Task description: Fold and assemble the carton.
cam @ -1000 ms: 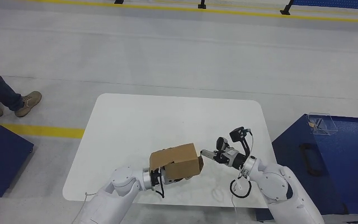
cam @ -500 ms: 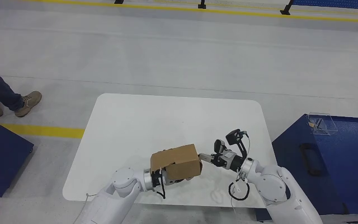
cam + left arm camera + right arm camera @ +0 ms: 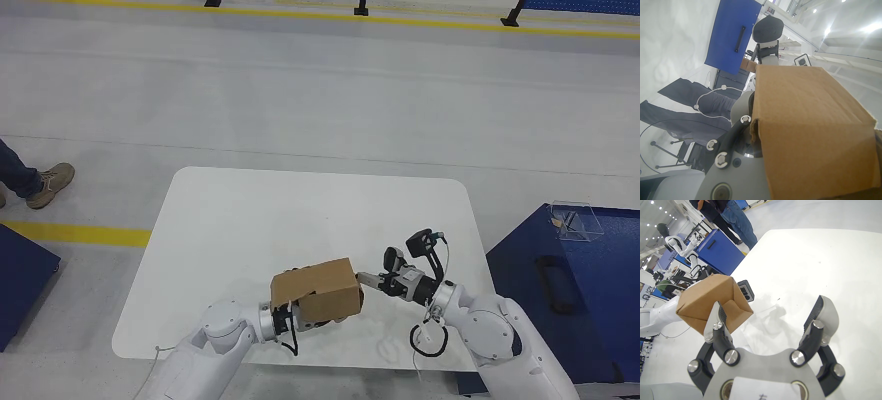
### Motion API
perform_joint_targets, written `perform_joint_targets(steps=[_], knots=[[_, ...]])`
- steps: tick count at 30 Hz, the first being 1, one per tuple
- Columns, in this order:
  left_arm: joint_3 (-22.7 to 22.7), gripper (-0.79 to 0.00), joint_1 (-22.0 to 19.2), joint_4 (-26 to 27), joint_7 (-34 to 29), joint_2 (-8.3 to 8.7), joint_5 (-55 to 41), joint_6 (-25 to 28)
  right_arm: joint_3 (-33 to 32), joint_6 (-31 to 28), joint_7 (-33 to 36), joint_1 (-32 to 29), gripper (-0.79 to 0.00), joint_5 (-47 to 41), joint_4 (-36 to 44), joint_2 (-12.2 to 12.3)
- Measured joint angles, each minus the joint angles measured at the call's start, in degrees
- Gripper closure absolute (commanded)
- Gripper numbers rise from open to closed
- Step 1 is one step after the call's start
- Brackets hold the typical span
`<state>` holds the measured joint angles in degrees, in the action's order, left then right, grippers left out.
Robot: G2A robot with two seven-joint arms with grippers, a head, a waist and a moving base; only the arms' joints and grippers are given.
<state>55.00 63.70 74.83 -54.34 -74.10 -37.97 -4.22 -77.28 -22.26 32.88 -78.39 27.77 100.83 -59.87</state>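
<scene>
Nothing can be read; one white label (image 3: 753, 387) bears only a cut-off character.

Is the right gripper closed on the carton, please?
No, the right gripper is open, with one finger close to the carton end flaps.

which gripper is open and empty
The right gripper: its fingers are spread wide with nothing between them, beside the carton. The left gripper is closed on the carton.
</scene>
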Motion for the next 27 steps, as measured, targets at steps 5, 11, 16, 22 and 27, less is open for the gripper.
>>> perform_joint_targets(steps=[5, 11, 16, 22, 27], knots=[[-0.10, 0.000, -0.18, 0.03, -0.03, -0.03, 0.21, -0.07, 0.83, 0.65, 0.81, 0.43, -0.785, 1.29, 0.11, -0.02], [0.25, 0.000, -0.20, -0.15, -0.33, 0.06, 0.09, -0.27, 1.94, 1.25, 2.06, 1.20, -0.785, 2.71, -0.33, -0.06], [0.37, 0.000, -0.30, -0.29, -0.52, 0.07, -0.03, -0.36, 2.36, 1.81, 2.18, 1.79, -0.785, 3.06, -0.64, -0.11], [0.91, 0.000, 0.11, 0.25, -0.82, 0.25, -0.04, -0.23, 1.25, 2.50, 1.39, 1.65, -0.785, 0.69, -0.24, -0.08], [1.28, 0.000, 0.19, 0.07, -2.08, 0.28, -1.64, -0.68, 0.32, 2.41, 0.69, 1.52, -0.785, -1.51, -0.65, -0.05]])
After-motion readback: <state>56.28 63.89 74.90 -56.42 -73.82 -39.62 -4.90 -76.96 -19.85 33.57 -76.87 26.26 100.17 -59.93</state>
